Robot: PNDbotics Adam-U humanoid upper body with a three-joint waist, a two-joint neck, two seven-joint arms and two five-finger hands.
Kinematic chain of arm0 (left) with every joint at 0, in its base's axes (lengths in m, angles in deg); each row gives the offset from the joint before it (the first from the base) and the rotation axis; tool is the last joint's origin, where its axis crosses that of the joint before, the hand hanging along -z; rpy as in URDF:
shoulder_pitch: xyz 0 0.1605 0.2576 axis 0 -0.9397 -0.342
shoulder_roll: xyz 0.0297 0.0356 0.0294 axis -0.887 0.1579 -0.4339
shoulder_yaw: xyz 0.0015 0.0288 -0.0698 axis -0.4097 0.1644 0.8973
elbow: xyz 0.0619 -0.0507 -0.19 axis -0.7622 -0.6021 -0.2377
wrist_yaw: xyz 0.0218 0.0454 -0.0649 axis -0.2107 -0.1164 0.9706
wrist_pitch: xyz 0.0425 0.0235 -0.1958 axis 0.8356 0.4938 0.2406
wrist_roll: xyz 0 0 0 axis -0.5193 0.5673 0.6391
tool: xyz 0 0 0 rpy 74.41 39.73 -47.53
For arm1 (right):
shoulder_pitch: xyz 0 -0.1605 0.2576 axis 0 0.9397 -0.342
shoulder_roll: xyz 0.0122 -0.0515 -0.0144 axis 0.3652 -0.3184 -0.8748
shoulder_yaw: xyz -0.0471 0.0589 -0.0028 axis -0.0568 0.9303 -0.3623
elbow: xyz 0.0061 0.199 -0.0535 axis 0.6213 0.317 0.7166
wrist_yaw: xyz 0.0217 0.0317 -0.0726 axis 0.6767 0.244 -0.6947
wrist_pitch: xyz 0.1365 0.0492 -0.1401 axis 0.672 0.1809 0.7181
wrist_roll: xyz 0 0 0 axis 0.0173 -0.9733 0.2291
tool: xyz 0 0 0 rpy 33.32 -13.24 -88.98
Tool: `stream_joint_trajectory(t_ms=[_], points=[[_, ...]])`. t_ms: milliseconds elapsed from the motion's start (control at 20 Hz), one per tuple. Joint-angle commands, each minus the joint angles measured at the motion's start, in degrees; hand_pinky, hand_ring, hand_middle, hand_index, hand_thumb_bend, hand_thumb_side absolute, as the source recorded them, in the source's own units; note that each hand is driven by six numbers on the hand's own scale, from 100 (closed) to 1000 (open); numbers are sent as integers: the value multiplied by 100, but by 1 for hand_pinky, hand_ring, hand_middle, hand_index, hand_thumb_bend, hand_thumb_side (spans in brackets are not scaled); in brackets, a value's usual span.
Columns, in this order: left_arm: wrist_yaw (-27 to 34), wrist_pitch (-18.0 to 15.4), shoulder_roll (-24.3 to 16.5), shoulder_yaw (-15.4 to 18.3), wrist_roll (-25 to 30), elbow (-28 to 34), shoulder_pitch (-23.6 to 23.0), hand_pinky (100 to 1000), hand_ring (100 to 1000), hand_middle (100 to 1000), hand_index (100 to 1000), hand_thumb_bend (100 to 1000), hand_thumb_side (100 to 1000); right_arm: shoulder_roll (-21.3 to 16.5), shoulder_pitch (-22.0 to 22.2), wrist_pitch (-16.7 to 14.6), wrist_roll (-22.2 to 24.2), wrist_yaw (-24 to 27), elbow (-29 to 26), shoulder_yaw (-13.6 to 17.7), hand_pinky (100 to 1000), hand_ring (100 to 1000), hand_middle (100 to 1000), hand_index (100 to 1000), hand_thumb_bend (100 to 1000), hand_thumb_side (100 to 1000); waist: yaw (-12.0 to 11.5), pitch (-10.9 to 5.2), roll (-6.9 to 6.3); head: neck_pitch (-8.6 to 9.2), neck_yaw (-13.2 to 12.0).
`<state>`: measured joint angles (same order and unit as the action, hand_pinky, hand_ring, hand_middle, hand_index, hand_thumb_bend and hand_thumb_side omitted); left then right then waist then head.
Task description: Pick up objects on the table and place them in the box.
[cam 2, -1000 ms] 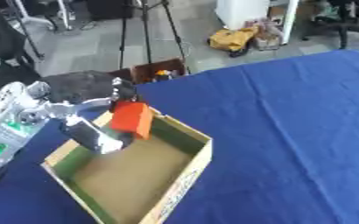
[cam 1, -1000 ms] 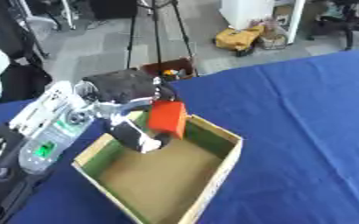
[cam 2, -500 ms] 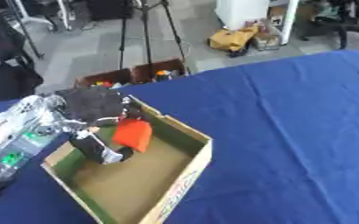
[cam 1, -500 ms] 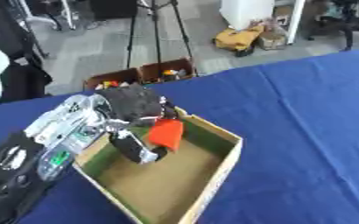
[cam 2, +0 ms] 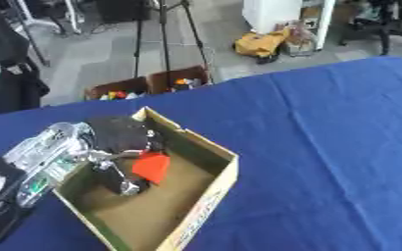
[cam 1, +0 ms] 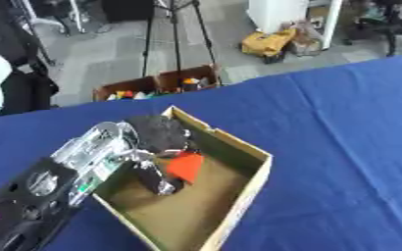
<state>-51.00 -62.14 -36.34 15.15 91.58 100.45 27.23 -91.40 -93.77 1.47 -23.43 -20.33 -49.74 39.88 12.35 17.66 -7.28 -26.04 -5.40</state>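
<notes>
1. An open cardboard box (cam 1: 238, 196) sits on the desk (cam 1: 341, 122), which is covered with a blue cloth; the box lies askew, one corner pointing to the far side
2. The left robot hand (cam 1: 157, 142) reaches in over the box's left wall and is down inside it, its black palm just above the far left part of the floor
3. An orange-red block (cam 1: 186, 165) is inside the box, tilted and pinched between the thumb and the curled fingers (cam 1: 157, 179) of that hand; whether it touches the brown floor cannot be told
4. Apart from the hand and the block, only the bare brown floor of the box shows
5. The right robot hand shows in neither view
6. On the floor beyond the desk stand two small open cartons (cam 1: 157, 86) holding small coloured things, beside tripod legs (cam 1: 174, 34)
</notes>
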Motion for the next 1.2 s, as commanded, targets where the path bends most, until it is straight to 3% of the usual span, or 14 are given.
stream_joint_trajectory(t_ms=[50, 250, 400, 600, 900, 1000, 1100, 1150, 1200], points=[[-50, -86, -33, 36, 113, -38, 151, 306, 512, 523, 814, 100, 353, -63, -77, 6, 9, 2, -98, 2, 741, 691, 790, 735, 100, 543, 1, -9, -16, 61, -21], [-107, -154, 9, 39, 161, -81, 159, 332, 530, 536, 837, 100, 359, -54, -80, 18, 9, 7, -98, -5, 742, 691, 790, 734, 100, 546, -4, -8, -28, 60, -29], [-158, -222, 27, 60, 214, -59, 165, 456, 655, 656, 890, 100, 557, -48, -79, 23, 6, 8, -98, -6, 742, 690, 789, 734, 100, 547, -1, -12, -33, 55, -35], [-233, -197, 32, 154, 173, 58, 171, 599, 804, 825, 963, 100, 691, -37, -73, 30, 8, 15, -98, -13, 742, 690, 789, 733, 100, 548, 2, -16, -31, 48, -36], [-225, -143, 45, 261, 187, 192, 152, 662, 857, 886, 1000, 128, 705, -36, -68, 40, 7, 23, -98, -18, 742, 690, 789, 733, 100, 549, 8, -18, -23, 38, -43], [-205, -142, 45, 298, 257, 230, 157, 682, 876, 902, 1000, 238, 705, -34, -65, 45, 2, 25, -98, -17, 742, 690, 789, 732, 100, 550, 22, -16, -22, 36, -47], [-214, -162, 45, 307, 340, 244, 160, 680, 873, 895, 1000, 221, 682, -30, -71, 46, -11, 29, -98, -16, 742, 689, 789, 732, 100, 550, 35, -11, -21, 41, -53], [-217, -167, 51, 304, 368, 232, 156, 674, 866, 884, 1000, 133, 642, -26, -77, 47, -21, 32, -98, -15, 742, 690, 789, 732, 100, 550, 46, -5, -21, 43, -57], [-217, -175, 59, 298, 393, 213, 151, 675, 867, 886, 1000, 148, 657, -23, -80, 46, -27, 34, -98, -17, 742, 690, 789, 732, 100, 551, 53, -1, -21, 41, -61]])
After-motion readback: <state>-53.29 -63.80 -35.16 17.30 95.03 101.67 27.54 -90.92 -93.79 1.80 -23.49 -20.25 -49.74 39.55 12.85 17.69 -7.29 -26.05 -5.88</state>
